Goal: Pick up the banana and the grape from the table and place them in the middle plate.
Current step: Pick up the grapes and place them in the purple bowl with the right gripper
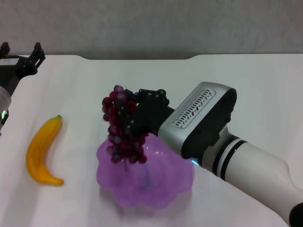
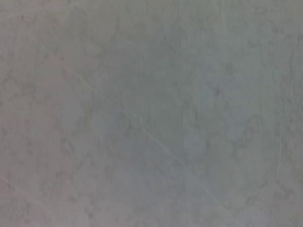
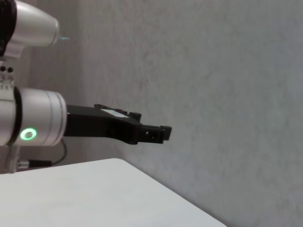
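Observation:
In the head view my right gripper (image 1: pixel 129 113) is shut on the grape (image 1: pixel 120 130), a dark red-purple bunch hanging from its black fingers just above the far left rim of the middle plate (image 1: pixel 151 189). The plate is a translucent purple scalloped dish near the table's front. The banana (image 1: pixel 42 151) lies on the table to the left of the plate, apart from it, green stem tip pointing away from me. My left gripper (image 1: pixel 21 59) is parked at the far left edge, open and empty. It also shows side-on in the right wrist view (image 3: pixel 154 134).
The white table (image 1: pixel 246 90) has a notched far edge against a grey wall (image 1: pixel 151 23). The left wrist view shows only a plain grey surface (image 2: pixel 151 113). The right wrist view shows the table corner (image 3: pixel 94 194) and the wall.

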Controlling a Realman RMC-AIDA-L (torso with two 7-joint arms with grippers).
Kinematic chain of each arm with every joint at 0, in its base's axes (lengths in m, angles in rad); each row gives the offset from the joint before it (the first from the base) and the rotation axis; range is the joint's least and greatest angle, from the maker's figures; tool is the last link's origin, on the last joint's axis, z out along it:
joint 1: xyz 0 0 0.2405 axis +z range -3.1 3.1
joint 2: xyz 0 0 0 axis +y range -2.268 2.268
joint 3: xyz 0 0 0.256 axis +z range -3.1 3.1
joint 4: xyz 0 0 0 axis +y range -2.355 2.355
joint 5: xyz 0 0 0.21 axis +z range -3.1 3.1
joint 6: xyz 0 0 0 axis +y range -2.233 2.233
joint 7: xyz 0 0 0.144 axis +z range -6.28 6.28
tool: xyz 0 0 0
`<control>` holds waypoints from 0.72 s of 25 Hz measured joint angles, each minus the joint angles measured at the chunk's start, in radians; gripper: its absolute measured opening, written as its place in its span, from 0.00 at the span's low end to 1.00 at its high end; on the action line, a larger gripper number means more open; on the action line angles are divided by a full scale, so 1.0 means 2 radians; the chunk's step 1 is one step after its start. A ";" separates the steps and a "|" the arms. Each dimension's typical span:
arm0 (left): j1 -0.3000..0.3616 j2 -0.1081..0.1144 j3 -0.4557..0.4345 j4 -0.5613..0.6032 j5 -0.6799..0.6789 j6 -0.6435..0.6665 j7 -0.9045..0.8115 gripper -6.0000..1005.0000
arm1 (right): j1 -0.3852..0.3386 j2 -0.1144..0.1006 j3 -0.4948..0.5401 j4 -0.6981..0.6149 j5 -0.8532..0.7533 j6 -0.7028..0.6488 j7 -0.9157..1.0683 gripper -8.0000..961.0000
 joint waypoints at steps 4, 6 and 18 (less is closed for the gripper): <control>0.000 0.000 0.000 0.000 0.000 0.000 0.001 0.83 | -0.003 0.000 0.000 -0.003 -0.002 0.007 -0.007 0.27; 0.001 0.000 0.000 0.000 0.000 0.000 0.000 0.83 | -0.005 -0.001 0.004 -0.005 -0.004 0.020 -0.008 0.27; 0.001 0.000 0.000 0.000 0.000 0.000 0.000 0.83 | -0.011 0.000 0.022 -0.018 -0.017 0.091 -0.019 0.27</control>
